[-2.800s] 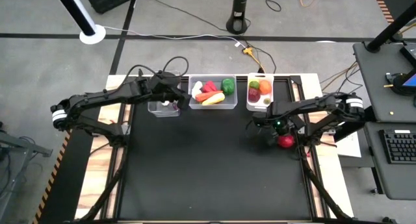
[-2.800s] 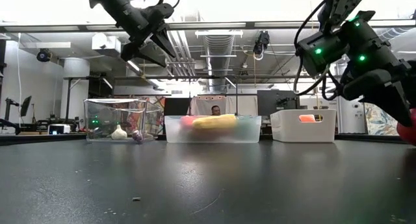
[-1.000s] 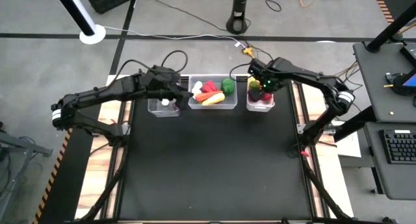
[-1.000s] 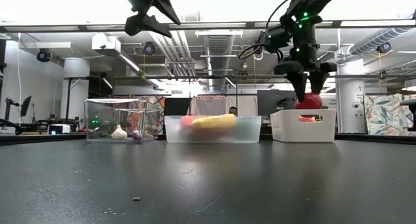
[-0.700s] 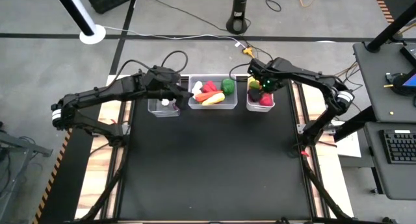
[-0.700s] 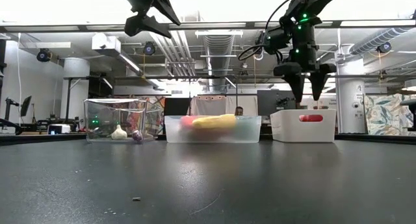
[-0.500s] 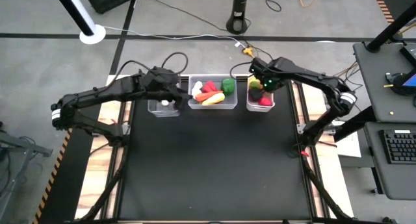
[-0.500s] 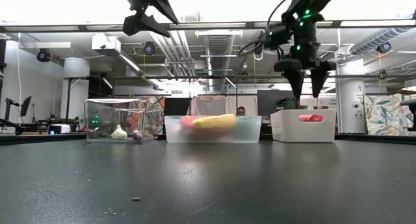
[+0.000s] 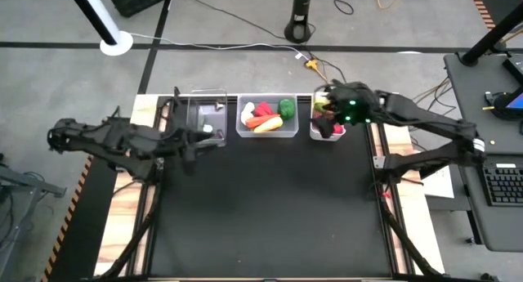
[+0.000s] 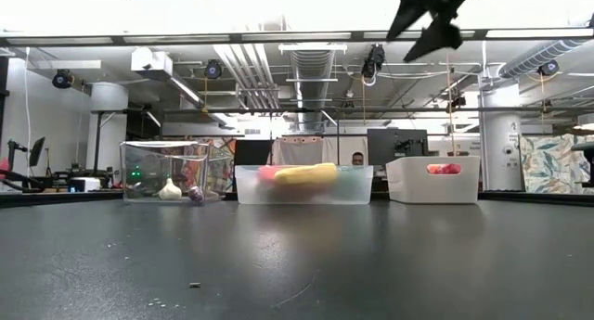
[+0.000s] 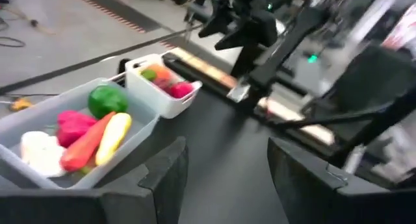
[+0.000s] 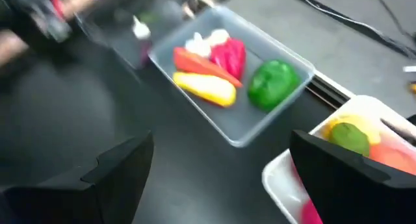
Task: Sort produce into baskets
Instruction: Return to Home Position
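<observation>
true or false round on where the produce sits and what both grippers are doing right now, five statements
1. The green pepper lies in the wider clear bin. True.
2. The left gripper holds a carrot. False: it is open and empty; the carrot lies in the wider clear bin.
3. The white bin has nothing in it. False: it holds red, green and orange pieces.
4. The right gripper is open. True.
5. White garlic sits in the narrow clear bin. True.

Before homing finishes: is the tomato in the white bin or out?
In: the tomato lies inside the white bin; right gripper above, jaws open, empty.
</observation>
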Robot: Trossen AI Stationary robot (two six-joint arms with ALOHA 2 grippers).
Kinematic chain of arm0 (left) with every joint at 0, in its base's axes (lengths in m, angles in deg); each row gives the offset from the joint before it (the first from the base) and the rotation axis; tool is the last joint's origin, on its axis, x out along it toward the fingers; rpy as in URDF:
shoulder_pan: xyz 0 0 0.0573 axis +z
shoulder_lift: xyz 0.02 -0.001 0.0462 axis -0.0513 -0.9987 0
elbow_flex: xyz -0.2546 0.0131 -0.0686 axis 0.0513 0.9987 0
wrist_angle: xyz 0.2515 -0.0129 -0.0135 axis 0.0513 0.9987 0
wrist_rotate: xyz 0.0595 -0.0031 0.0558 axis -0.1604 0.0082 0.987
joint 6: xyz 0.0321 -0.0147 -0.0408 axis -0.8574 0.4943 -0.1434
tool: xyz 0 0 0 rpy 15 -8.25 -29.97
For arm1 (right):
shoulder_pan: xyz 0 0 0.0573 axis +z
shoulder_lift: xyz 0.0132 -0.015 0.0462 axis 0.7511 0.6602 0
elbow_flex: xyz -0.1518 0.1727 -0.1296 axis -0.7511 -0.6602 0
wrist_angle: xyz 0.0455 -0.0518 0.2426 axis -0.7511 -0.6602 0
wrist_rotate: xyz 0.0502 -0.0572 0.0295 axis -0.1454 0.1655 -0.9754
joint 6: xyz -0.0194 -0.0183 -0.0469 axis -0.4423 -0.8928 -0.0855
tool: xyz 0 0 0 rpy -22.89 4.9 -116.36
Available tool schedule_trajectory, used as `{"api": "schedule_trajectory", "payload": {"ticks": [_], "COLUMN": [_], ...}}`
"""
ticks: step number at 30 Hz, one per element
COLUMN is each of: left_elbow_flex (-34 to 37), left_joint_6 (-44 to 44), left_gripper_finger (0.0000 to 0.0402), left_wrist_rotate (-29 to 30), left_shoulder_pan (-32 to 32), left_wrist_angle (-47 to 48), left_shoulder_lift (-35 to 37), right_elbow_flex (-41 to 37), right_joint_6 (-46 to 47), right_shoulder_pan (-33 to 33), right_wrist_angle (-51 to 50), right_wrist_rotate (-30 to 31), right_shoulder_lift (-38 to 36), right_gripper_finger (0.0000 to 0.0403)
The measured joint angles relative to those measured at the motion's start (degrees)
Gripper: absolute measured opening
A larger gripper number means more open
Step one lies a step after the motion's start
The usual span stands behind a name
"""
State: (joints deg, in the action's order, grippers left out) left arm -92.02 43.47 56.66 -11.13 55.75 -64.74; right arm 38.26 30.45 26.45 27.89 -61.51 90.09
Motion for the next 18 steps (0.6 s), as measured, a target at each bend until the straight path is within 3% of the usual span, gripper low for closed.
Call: {"api": "schedule_trajectory", "payload": {"ticks": [4,7,10,14,18], "left_elbow_flex": [0.3,0.4,1.4,6.5,18.1], "left_joint_6": [0.8,-5.7,-22.2,-26.3,-29.7], "left_gripper_finger": [0.0192,0.0192,0.0192,0.0192,0.0191], "left_wrist_rotate": [0.8,0.8,-7.4,-12.6,-23.8], "left_shoulder_pan": [-3.6,-3.6,-2.8,0.7,3.7], "left_wrist_angle": [-1.6,-7.4,-15.9,-21.5,-36.1], "left_shoulder_lift": [3.3,3.3,2.9,5.6,10.3], "right_elbow_flex": [0.0,-0.7,-4.0,-13.9,-26.4], "right_joint_6": [7.8,0.3,-11.0,-17.5,-16.5], "right_shoulder_pan": [1.6,2.4,3.4,3.4,3.5], "right_wrist_angle": [2.1,4.6,11.7,26.3,38.9], "right_wrist_rotate": [1.0,0.2,-11.4,-25.6,-29.0], "right_shoulder_lift": [-4.6,-7.1,-10.2,-16.5,-22.1], "right_gripper_finger": [0.035,0.035,0.035,0.035,0.035]}}
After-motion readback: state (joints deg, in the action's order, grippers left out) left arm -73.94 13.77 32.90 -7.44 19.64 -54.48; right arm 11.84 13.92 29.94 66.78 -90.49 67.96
